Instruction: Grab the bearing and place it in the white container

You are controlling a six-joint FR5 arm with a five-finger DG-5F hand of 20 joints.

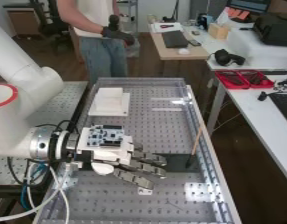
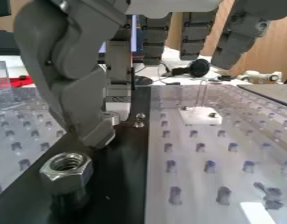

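Right, the hand (image 1: 147, 168) hung with its fingers stretched, all but the index, which bent down to the thumb (image 2: 80, 95) with a small silver ring, the bearing, between their tips. A large silver hexagonal nut, not the bearing, lay low on the thumb's side, just off the thumb's tip and back toward the wrist, its hole facing up. The stretched fingers reached out past it, and the hand had no need to draw back to it, as the bearing was already between thumb and index finger.
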